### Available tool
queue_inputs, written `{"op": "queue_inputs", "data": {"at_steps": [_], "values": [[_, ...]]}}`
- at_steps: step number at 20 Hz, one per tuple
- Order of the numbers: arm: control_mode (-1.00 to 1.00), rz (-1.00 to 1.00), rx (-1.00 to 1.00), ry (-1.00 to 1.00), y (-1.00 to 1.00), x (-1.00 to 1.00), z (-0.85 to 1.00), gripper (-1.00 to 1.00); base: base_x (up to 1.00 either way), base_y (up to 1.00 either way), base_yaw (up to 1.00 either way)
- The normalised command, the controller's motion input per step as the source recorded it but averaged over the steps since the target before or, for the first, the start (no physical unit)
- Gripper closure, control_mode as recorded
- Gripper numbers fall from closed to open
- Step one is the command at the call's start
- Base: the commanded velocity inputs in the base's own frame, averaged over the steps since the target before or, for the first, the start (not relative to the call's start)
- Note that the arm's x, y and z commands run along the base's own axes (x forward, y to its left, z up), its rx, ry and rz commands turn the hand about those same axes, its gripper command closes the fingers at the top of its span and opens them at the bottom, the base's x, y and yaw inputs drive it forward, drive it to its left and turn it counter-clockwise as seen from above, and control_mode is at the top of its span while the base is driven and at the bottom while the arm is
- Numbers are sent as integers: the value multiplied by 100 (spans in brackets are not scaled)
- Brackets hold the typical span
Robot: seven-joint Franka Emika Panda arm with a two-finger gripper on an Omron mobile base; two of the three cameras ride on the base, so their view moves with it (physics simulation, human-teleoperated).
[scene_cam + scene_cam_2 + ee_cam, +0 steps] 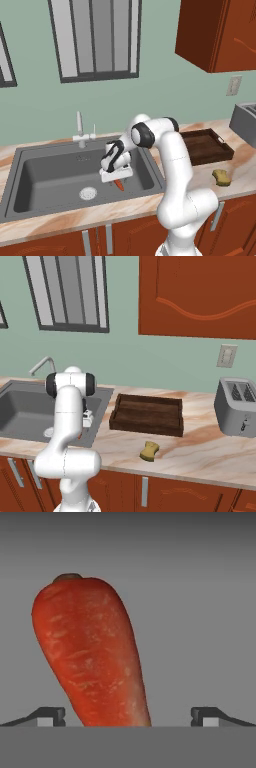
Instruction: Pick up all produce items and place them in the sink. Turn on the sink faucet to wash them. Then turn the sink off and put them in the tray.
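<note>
Left base view: the pincer (119, 178) hangs low inside the sink (30, 170), right over the carrot (119, 185), which lies on the basin floor near the drain (87, 193). The faucet (80, 131) stands at the back rim; the tray (206, 146) and a sponge (220, 177) sit on the surface (240, 172) to the right.

Right base view: the arm hides the hand; to the right of the tray (147, 415) stands a toaster (237, 406).

Hand view: the carrot (95, 657) lies between the wide-open fingertips (50, 716), unheld. It looks light, stiff and smooth, likely slippery once wet; gripping the thick upper half should hold better than the taper.
</note>
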Motion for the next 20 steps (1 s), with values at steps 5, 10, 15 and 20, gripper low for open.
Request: {"op": "queue_inputs", "data": {"at_steps": [5,10,15,20], "values": [[-100,1,-1,0,9,4,-20,100,0,0,0],[-100,1,0,1,5,0,-1,100,0,0,0],[-100,1,0,0,0,-5,16,100,0,0,0],[-100,0,0,0,0,-14,53,100,0,0,0]]}}
